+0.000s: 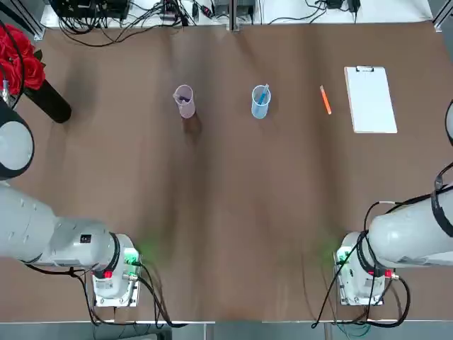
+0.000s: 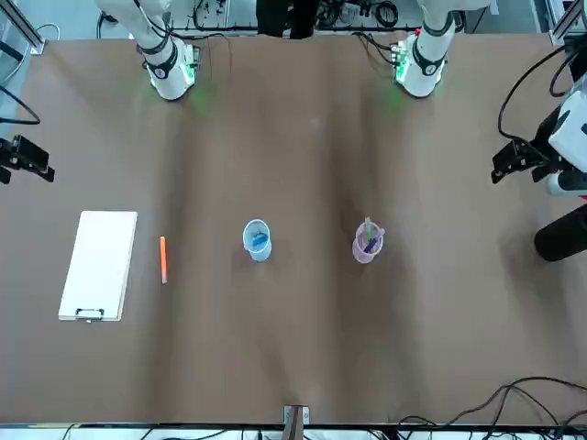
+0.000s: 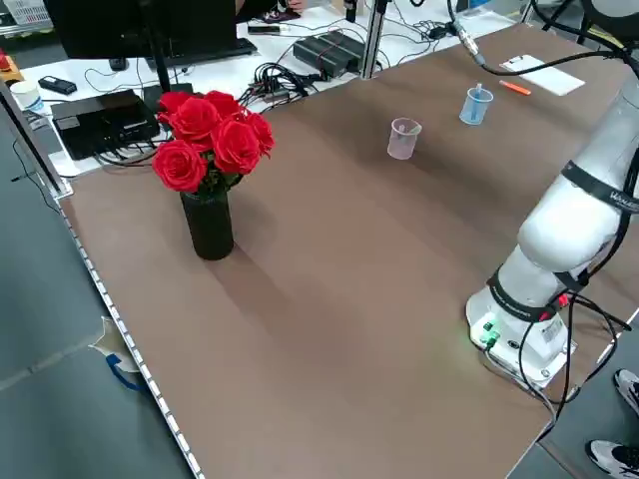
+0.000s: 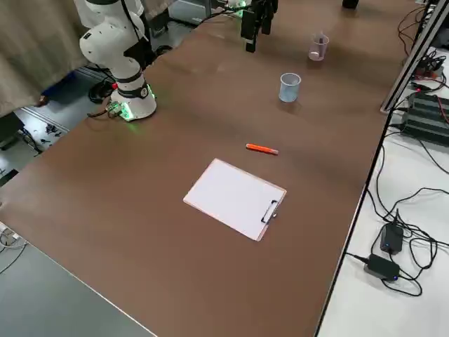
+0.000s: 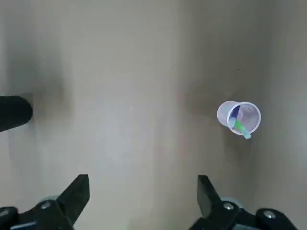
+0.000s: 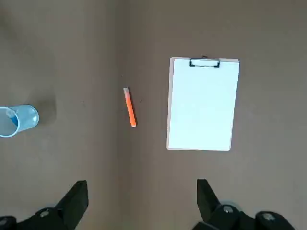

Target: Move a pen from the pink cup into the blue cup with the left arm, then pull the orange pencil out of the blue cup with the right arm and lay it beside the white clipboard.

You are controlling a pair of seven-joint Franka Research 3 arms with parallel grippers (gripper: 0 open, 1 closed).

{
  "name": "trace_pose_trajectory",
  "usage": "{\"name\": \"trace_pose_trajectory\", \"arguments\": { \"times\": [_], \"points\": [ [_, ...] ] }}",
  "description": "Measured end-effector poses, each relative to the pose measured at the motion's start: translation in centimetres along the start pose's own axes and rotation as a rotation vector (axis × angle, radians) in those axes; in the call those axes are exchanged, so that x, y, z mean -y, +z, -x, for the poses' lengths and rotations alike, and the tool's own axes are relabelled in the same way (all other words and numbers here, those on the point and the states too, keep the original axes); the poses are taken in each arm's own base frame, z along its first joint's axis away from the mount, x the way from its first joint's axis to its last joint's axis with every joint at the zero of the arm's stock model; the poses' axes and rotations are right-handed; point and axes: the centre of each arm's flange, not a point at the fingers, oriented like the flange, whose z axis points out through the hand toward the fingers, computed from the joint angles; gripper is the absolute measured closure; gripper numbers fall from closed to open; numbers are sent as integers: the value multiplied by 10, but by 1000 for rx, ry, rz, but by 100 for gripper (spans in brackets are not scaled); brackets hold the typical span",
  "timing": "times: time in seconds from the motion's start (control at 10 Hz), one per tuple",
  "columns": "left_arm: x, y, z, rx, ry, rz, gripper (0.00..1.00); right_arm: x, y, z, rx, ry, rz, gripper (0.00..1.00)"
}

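Robot-side, over the bench (image 1: 226,212), left pincer (image 5: 144,181) at nine o'clock and right pincer (image 6: 143,184) at three are hanging wide open, empty. White clipboard (image 1: 371,100)'s lying at two, pink cup (image 1: 185,104) standing at eleven, blue cup (image 1: 260,108) at twelve holding a blue pen (image 1: 263,94), orange pencil (image 1: 325,100) lying at the clipboard's nine.

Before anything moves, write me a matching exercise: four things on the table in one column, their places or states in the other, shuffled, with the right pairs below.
Things
1. blue cup
2. pink cup
3. orange pencil
4. white clipboard

Places or states
A. lies flat, a metal clip on one short edge
B. holds a blue stick and a green one
C. stands between the pink cup and the orange pencil
D. lies on the table between the blue cup and the clipboard

Right pairs
1-C
2-B
3-D
4-A
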Motion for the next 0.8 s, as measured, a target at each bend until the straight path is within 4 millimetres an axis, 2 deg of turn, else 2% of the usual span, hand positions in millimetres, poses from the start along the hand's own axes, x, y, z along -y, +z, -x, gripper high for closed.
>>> {"name": "trace_pose_trajectory", "arguments": {
  "times": [0.8],
  "points": [
    [0, -1, 1, 2, -4, 0, 1, 6, -2, -1, -16, -6, 9, 0]
  ]
}}
